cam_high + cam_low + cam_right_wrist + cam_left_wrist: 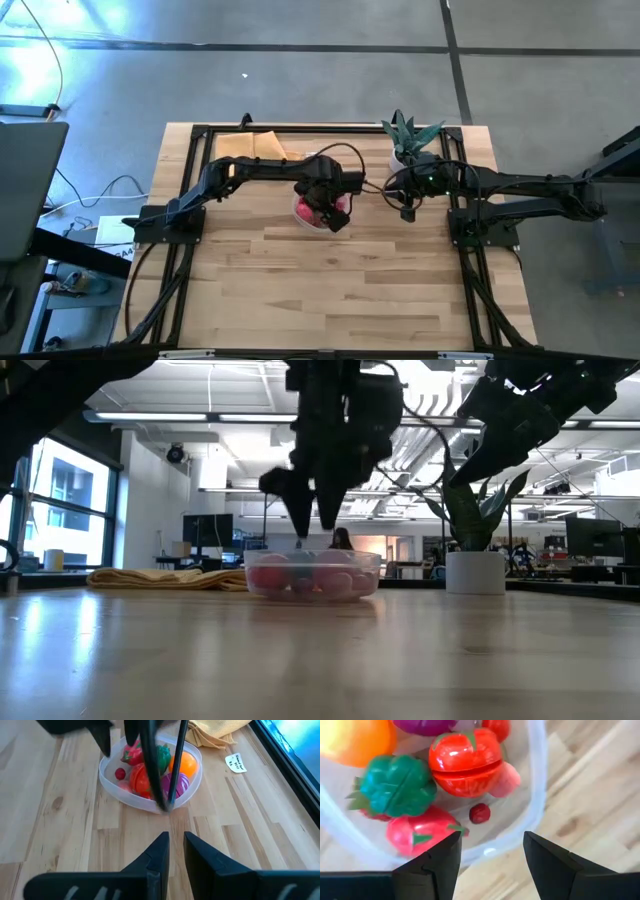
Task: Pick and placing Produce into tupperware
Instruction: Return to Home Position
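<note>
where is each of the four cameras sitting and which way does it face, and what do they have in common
High view: above the table, looking straight down; both arms show, left gripper over the tupperware.
Low view: at tabletop height, looking level across at the tupperware; arms come in from above.
Left wrist view: just above the tupperware, facing down; its open fingers show.
Right wrist view: off to the side, facing the tupperware; right gripper shows.
Shared: all four see the tupperware.

The produce (150,772) lies in the tupperware (192,787) mid-desk (330,290), under my left hand (325,212). A cloth (255,145) lies behind it, a plant (405,140) to its right.
</note>
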Robot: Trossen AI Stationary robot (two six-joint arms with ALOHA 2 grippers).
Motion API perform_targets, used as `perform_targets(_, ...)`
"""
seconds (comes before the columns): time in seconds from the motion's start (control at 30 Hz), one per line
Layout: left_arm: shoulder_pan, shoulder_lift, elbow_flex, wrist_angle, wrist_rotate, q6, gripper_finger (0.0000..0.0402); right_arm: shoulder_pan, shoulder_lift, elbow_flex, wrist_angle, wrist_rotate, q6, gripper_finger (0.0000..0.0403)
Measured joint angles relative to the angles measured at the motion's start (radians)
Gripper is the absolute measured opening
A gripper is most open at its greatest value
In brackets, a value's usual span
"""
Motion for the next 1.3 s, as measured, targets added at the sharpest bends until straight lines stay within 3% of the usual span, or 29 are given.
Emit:
perform_targets(0.33, -0.001, -0.004, 0.325, -0.184, -0.062, 0.171, 0.0204, 0.0, 0.0, 0.0, 0.0, 0.0, 0.0, 0.0046)
perform_targets(0.43, -0.001, -0.061, 0.287, -0.118, -0.062, 0.171, 0.0204, 0.0, 0.0, 0.0, 0.0, 0.0, 0.0, 0.0046)
perform_targets(0.53, -0.01, -0.094, 0.297, -0.091, -0.136, 0.207, 0.0204, 0.0, 0.0, 0.0, -0.001, 0.0, 0.0, 0.0046)
perform_targets(0.63, -0.022, -0.102, 0.306, -0.041, -0.199, 0.413, 0.0196, 0.0, 0.0, 0.0, -0.001, 0.0, 0.0, 0.0046)
perform_targets(0.77, -0.045, -0.113, 0.312, 0.02, -0.237, 0.733, 0.0156, 0.0, 0.0, 0.0, 0.0, 0.0, 0.0, 0.0046)
perform_targets(1.03, -0.044, -0.119, 0.311, 0.123, -0.305, 0.933, 0.0019, 0.0, 0.0, 0.0, 0.002, 0.0, 0.0, 0.0046)
perform_targets(1.3, -0.043, -0.142, 0.311, 0.212, -0.321, 1.08, 0.0006, 0.0, 0.0, 0.0, 0.0, 0.0, 0.0, 0.0046)
